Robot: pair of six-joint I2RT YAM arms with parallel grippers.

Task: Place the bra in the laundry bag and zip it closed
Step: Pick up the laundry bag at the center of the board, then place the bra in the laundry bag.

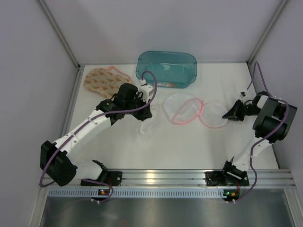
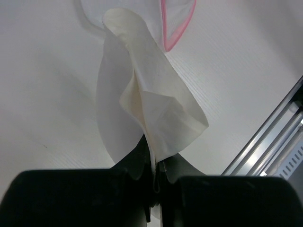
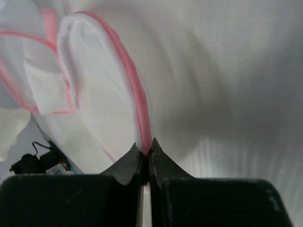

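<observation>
The bra (image 2: 142, 99), a cream fold of cloth, hangs over the table just at 9 o'clock of the laundry bag (image 1: 184, 109) and outside it. Its upper end is pinched in the left gripper (image 2: 154, 163), whose jaws are clenched on the fabric. The laundry bag is white mesh with pink edging. It sits near the middle of the table, and the right gripper (image 3: 146, 151) at its 3 o'clock end is clamped tight on the pink seam.

The table (image 1: 189, 151) is plain white, closed in by pale grey walls (image 1: 165, 28). An aluminium rail (image 1: 156, 177) runs along the 6 o'clock edge where both arms are bolted. A teal plastic bin (image 1: 142, 66) stands at 12 o'clock of the bag, and an orange patterned garment (image 1: 105, 81) lies at 10 o'clock, well apart from it.

From above the bra is nearly lost, white on white and partly under the left arm. Its cups and straps cannot be made out. In the left wrist view its far tip reaches the bag's pink edge, but whether they touch is unclear. No zip pull can be picked out
</observation>
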